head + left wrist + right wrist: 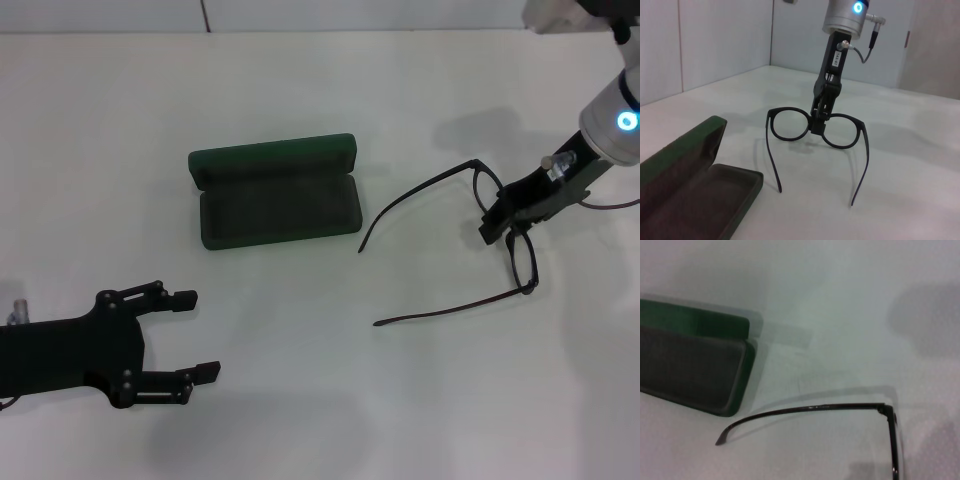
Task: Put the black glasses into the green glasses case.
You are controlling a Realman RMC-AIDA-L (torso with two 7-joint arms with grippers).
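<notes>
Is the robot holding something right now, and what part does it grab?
Not yet. The right gripper is closing on the thin black-framed glasses at the bridge between the lenses. The left gripper holds nothing.

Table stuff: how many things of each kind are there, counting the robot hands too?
Glasses: 1
Case: 1
Robot hands: 2, left hand and right hand
Total: 4
</notes>
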